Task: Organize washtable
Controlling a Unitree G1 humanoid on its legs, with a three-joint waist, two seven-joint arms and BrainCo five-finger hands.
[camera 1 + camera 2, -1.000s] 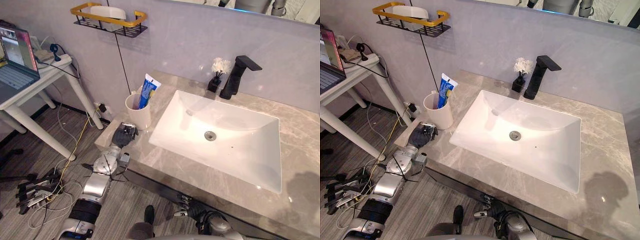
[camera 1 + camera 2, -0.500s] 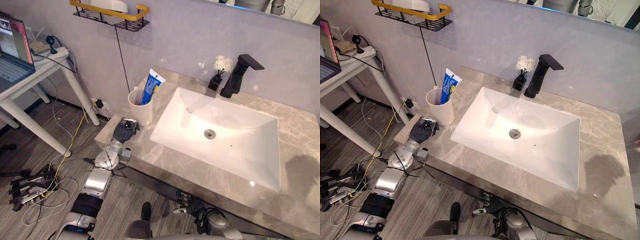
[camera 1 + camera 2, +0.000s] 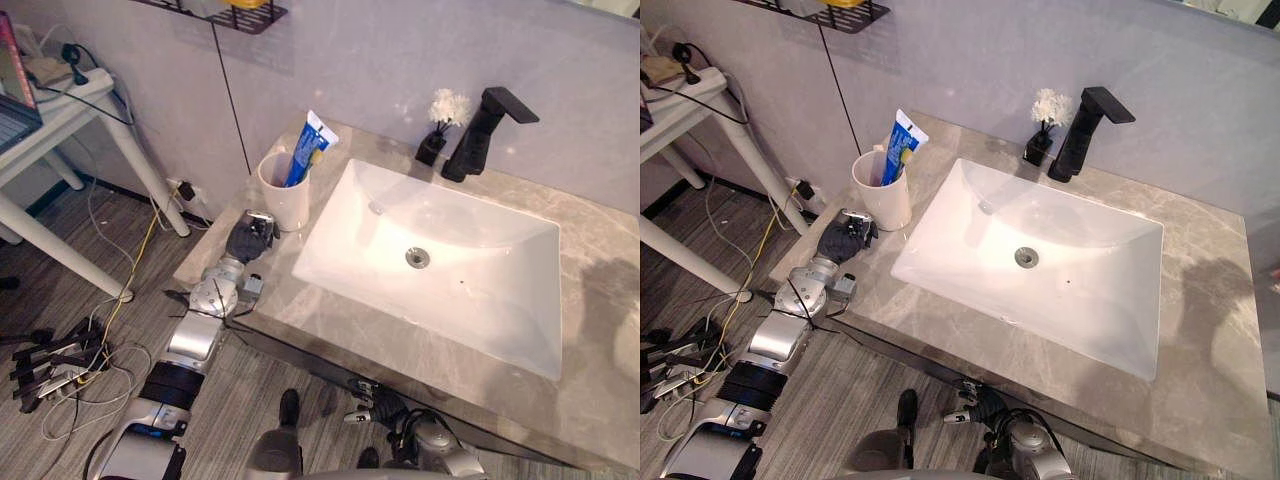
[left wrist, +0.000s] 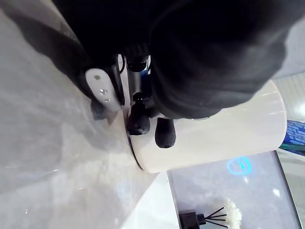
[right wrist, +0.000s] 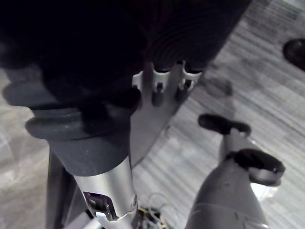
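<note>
Two hands: left hand (image 3: 249, 238) on the washtable's near left corner; right hand (image 3: 368, 403) below the front edge, over the floor (image 3: 70, 260).
Left hand state: fingers nearly closed, wrapped round nothing.
Left wrist view: dark fingertips (image 4: 165, 133) touch the cup's lower wall close to its base; from the head views the hand's dark cover lies over that contact.
Right hand state: released, holding nothing; the right wrist view has its fingers (image 5: 157, 88) in a straight row above the floorboards.
Cup (image 3: 285, 200): white, upright on the washtable (image 3: 600, 240), between the left hand and the basin's left corner.
Cup contents, head views: blue toothpaste tube (image 3: 303, 145) leaning right, toothbrush (image 3: 902, 160) beside it.
Basin (image 3: 480, 300): white, rectangular, set in the grey marble top.
Back edge: black tap (image 3: 482, 130), small black vase (image 3: 438, 135) of white flowers just left of it.
Off the washtable: white side table (image 3: 60, 110) at far left.
</note>
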